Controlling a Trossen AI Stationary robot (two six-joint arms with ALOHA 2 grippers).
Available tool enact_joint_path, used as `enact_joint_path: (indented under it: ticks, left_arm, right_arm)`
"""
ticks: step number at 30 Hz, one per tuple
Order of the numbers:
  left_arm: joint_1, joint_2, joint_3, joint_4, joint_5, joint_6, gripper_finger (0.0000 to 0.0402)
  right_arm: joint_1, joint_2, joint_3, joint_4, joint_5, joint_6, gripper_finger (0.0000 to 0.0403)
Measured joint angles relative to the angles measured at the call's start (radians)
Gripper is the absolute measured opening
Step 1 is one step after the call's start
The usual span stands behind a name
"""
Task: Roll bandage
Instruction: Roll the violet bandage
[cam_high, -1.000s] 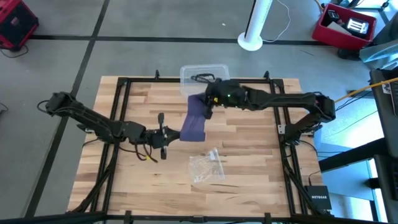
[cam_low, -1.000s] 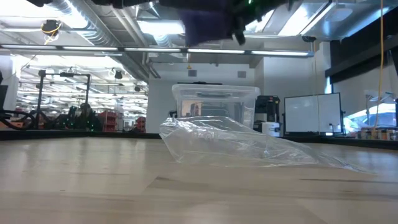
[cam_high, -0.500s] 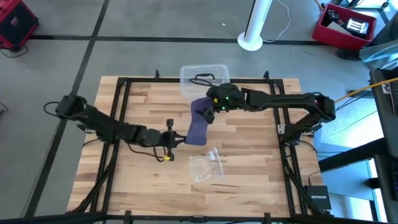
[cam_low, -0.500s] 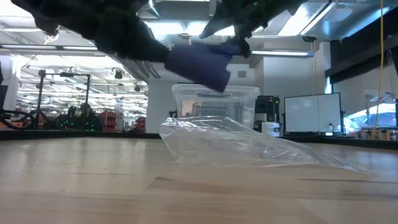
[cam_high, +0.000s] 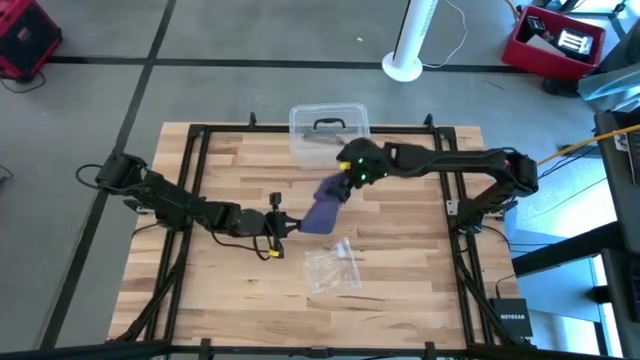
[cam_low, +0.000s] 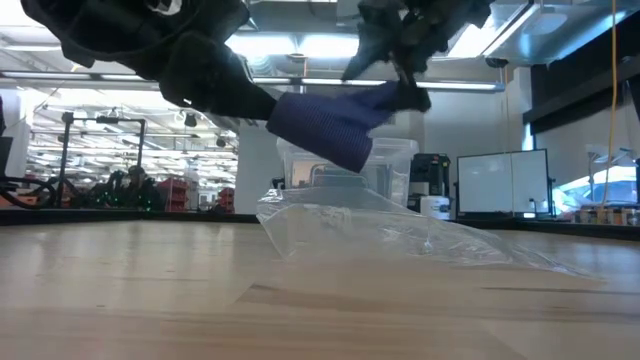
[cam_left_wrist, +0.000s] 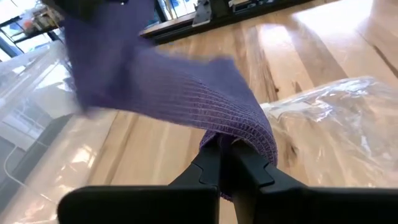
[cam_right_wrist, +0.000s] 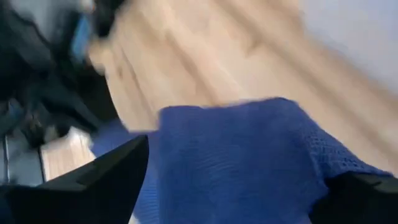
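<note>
Since a second ago the right gripper (cam_high: 349, 172) has spread wide, releasing the bandage (cam_high: 327, 203); it now hangs mid-frame above the desk (cam_high: 400, 260), pinched by the clenched left gripper (cam_high: 287, 224).

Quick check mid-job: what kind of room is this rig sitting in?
Probably an industrial lab or workshop. The low view shows exposed silver ceiling ducts and long strip lights over an open hall; the high view shows a grey concrete floor around the butcher-block wooden table, and a red tool bin.

Industrial lab: exposed ceiling ducts (cam_low: 110, 25), equipment racks (cam_low: 100, 160).
</note>
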Motion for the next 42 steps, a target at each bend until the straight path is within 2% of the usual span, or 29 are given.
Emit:
enact_joint_path:
  ticks: [1,4,6,8,12,14,18,19,22,23,27,33,36,39,42]
  left_arm:
    - [0.000,0.000,0.000,0.003,0.000,-0.001,0.0006]
    - [0.001,0.000,0.000,0.008,-0.001,0.004,0.0004]
    - [-0.003,0.000,0.000,0.018,-0.001,0.008,0.0003]
    - [-0.006,-0.001,0.000,0.012,0.000,0.005,0.0003]
    - [-0.013,-0.001,0.000,0.004,0.000,-0.009,0.0008]
    - [-0.013,-0.001,0.000,0.005,0.000,-0.007,0.0007]
    - [-0.013,-0.001,0.000,0.007,0.000,0.000,0.0004]
    - [-0.012,-0.001,0.000,0.007,0.000,-0.005,0.0004]
    - [-0.013,-0.001,0.000,0.006,-0.001,-0.015,0.0003]
    - [-0.013,-0.001,0.000,0.003,-0.001,-0.020,0.0003]
    - [-0.016,-0.001,0.000,-0.009,-0.001,-0.036,0.0003]
    - [-0.030,-0.026,0.025,0.039,-0.002,0.023,0.0003]
    - [-0.033,-0.065,0.082,0.046,-0.001,0.105,0.0003]
    - [-0.027,-0.119,0.144,0.044,-0.004,0.188,0.0003]
    - [-0.011,-0.187,0.210,0.049,-0.032,0.226,0.0003]
  right_arm:
    - [-0.005,-0.018,0.004,0.018,0.029,-0.001,0.0363]
    - [-0.001,-0.040,0.006,0.084,0.211,-0.006,0.0363]
    - [0.009,-0.025,0.006,0.076,0.261,0.004,0.0363]
    - [0.008,-0.010,0.003,0.033,0.203,0.017,0.0363]
    - [0.004,-0.006,0.003,-0.059,0.017,0.024,0.0363]
    - [0.005,-0.015,0.002,-0.050,0.010,0.042,0.0363]
    - [0.025,-0.030,0.008,0.015,0.207,0.062,0.0363]
    - [0.023,-0.020,0.006,-0.012,0.205,0.065,0.0363]
    - [0.005,-0.004,0.000,-0.123,0.034,0.042,0.0363]
    - [0.005,-0.006,0.000,-0.157,0.012,0.029,0.0363]
    - [0.029,-0.026,0.001,-0.204,0.159,0.006,0.0363]
    - [0.046,-0.108,0.001,-0.277,0.196,-0.108,0.0363]
    - [0.071,-0.182,0.001,-0.320,0.268,-0.194,0.0363]
    - [0.122,-0.273,-0.015,-0.295,0.350,-0.253,0.0363]
    - [0.186,-0.360,-0.069,-0.184,0.383,-0.312,0.0363]
